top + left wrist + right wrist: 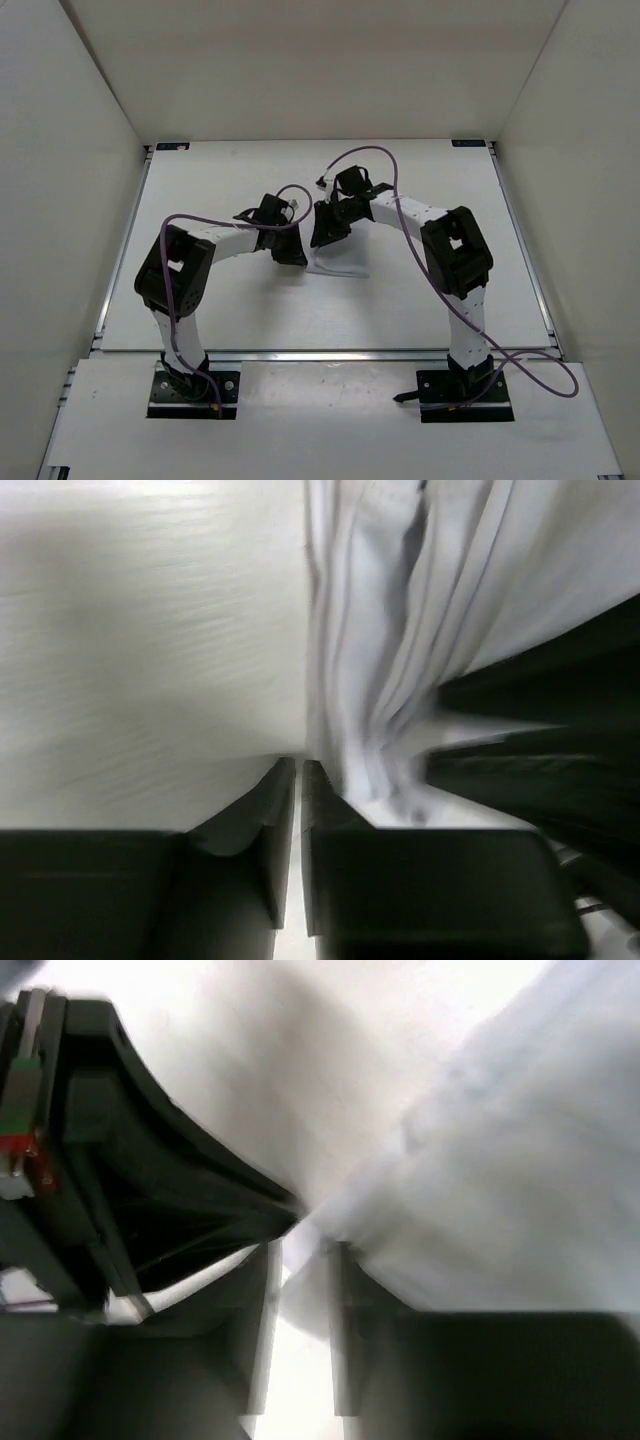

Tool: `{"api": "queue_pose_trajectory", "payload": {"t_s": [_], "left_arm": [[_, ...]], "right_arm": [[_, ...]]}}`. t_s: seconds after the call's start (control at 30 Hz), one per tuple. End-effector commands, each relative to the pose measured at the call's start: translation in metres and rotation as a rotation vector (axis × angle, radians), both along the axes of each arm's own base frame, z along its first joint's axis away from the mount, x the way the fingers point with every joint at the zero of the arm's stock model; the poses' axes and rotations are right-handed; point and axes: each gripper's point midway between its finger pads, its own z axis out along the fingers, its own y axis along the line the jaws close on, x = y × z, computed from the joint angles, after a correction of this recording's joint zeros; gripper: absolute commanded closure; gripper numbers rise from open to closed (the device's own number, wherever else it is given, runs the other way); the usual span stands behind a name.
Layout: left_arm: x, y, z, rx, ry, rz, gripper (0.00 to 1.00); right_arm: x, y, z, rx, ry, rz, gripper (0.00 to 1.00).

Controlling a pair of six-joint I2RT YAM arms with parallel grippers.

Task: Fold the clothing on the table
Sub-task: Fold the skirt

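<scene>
The clothing point(380, 630) is plain white, the table point(400, 310) matte white; my fingers point(420, 880) are black, cables point(365, 150) purple, arms point(468, 325) white with black joints.

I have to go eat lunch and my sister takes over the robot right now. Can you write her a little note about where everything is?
Left gripper: jaws a slit apart, nothing seen pinched; the clothing bunches right beside one finger.
Right gripper: jaws apart, cloth against one finger; the view is blurry.
Clothing: a small folded rectangle in the middle of the table, between both grippers.
Done: folded small.
Left: probably just move the grippers away.
</scene>
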Motion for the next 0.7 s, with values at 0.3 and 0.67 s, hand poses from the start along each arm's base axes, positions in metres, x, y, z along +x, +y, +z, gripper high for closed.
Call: {"api": "queue_pose_trajectory", "payload": {"t_s": [0.3, 0.67], "left_arm": [[0.042, 0.083, 0.14, 0.206, -0.395, 0.021, 0.02], [0.002, 0.11, 0.144, 0.222, -0.475, 0.084, 0.01]], "right_arm": [[0.066, -0.152, 0.144, -0.091, -0.384, -0.365, 0.06], [-0.005, -0.239, 0.074, -0.277, -0.331, -0.549, 0.02]]}}
